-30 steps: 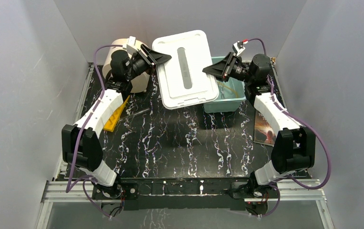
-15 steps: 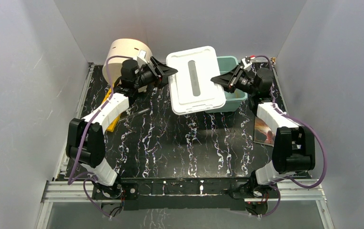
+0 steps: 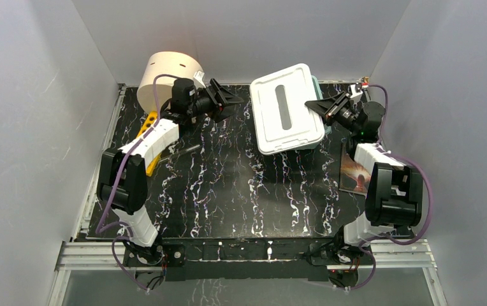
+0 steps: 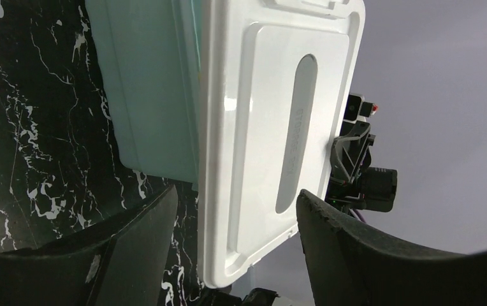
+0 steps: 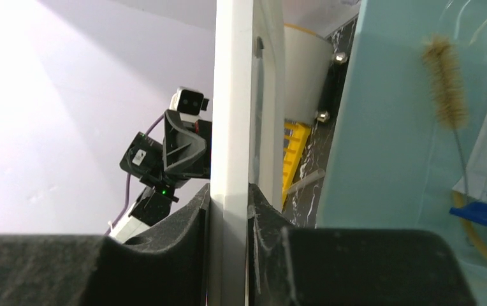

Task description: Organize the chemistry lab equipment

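Brush (image 5: 446,83) bristly tan in bin (image 5: 381,127); right gripper (image 5: 228,207) clamps white lid (image 3: 285,111); left gripper (image 4: 236,197) agape.

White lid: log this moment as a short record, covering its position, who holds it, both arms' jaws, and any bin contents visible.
lid: white lid, askew over teal bin
right gripper: jaws shut on lid's edge
left gripper: jaws open, clear of lid
seen in bin: brush, blue cap
lid seated: cannot tell
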You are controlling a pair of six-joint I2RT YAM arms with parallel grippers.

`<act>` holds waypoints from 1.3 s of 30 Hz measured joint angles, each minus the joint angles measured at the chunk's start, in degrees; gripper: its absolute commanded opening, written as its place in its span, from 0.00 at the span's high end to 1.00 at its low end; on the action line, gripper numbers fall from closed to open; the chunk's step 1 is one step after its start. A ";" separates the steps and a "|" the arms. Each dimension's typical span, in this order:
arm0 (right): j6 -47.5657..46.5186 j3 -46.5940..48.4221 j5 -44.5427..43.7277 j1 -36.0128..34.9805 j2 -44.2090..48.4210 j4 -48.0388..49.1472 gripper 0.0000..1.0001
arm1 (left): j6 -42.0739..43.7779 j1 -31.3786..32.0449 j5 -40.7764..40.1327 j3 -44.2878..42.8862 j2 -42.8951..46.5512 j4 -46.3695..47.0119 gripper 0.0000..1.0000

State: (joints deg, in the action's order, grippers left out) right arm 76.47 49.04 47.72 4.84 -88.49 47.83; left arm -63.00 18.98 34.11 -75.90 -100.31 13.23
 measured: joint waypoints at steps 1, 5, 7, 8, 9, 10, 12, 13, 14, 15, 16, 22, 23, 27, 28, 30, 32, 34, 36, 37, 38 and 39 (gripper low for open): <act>0.50 0.00 0.00 0.66 -0.59 1.16 0.88 | 0.22 0.02 -0.02 -0.22 -0.11 -0.04 0.33; 2.71 0.02 -0.02 2.84 -3.48 5.29 0.88 | 0.70 0.39 0.00 -0.35 -1.16 -0.22 0.33; 3.54 0.02 0.04 3.96 -5.29 7.10 0.88 | 0.87 0.83 0.02 -0.61 -2.38 -0.39 0.33; 3.87 0.02 0.26 4.31 -6.05 7.69 0.87 | 1.01 1.07 0.00 -0.85 -3.08 -0.46 0.33; 4.31 0.04 0.48 4.79 -6.97 8.41 0.87 | 1.09 1.36 -0.02 -1.11 -3.82 -0.61 0.34; 4.63 0.09 0.68 5.35 -8.02 9.29 0.87 | 1.27 1.60 0.00 -1.40 -4.48 -0.92 0.34; 4.87 0.57 0.92 6.32 -9.64 9.75 0.87 | 1.66 2.10 -0.02 -2.25 -5.68 -1.64 0.34; 5.03 1.22 1.25 6.86 -10.58 9.75 0.88 | 1.92 2.29 0.00 -2.99 -6.36 -1.88 0.34; 5.11 2.10 1.64 7.32 -11.43 9.70 0.88 | 2.16 2.47 0.00 -3.74 -7.02 -2.03 0.34; 5.18 3.30 2.19 7.80 -12.35 9.33 0.87 | 2.38 2.62 -0.02 -4.48 -7.52 -2.25 0.34; 5.16 4.85 2.80 8.22 -13.31 8.72 0.87 | 2.71 2.75 -0.02 -5.22 -8.04 -2.47 0.34; 4.09 12.52 5.68 9.84 -16.98 4.13 0.86 | 6.16 3.30 -0.33 -11.26 -11.19 -5.01 0.34; 3.78 13.60 6.16 9.97 -17.66 3.15 0.86 | 6.82 3.37 -0.42 -12.22 -11.93 -5.22 0.34; 2.60 16.17 8.07 10.34 -20.28 0.00 0.84 | 8.50 3.80 -0.76 -14.99 -14.71 -6.62 0.33; 2.34 16.98 8.63 10.43 -21.24 -0.85 0.83 | 8.96 3.91 -1.01 -16.26 -15.82 -7.30 0.33; 1.86 17.90 9.27 10.43 -22.88 -2.45 0.82 | 9.51 4.20 -1.57 -18.14 -17.73 -8.07 0.33; 1.22 18.40 9.88 10.45 -24.04 -4.50 0.80 | 10.10 4.70 -2.21 -20.33 -19.71 -8.98 0.32; 0.31 19.71 10.23 10.47 -25.11 -6.62 0.77 | 10.69 5.29 -2.99 -22.21 -21.31 -9.75 0.30; -0.63 20.81 10.19 10.47 -25.79 -8.26 0.75 | 11.50 5.97 -3.82 -23.98 -22.38 -10.80 0.30; -0.92 20.94 10.12 10.47 -25.81 -8.59 0.74 | 11.80 6.29 -4.22 -24.90 -22.88 -11.15 0.29; -1.36 20.96 10.05 10.47 -25.83 -8.70 0.74 | 12.07 6.60 -4.59 -25.79 -23.26 -11.26 0.29; -1.68 20.96 10.03 10.47 -25.88 -8.72 0.75 | 12.28 6.91 -4.90 -26.56 -23.63 -11.39 0.29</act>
State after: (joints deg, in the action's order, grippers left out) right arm 74.78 70.00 57.76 15.31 -114.37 39.11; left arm -50.72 25.89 29.21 -102.45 -123.94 1.85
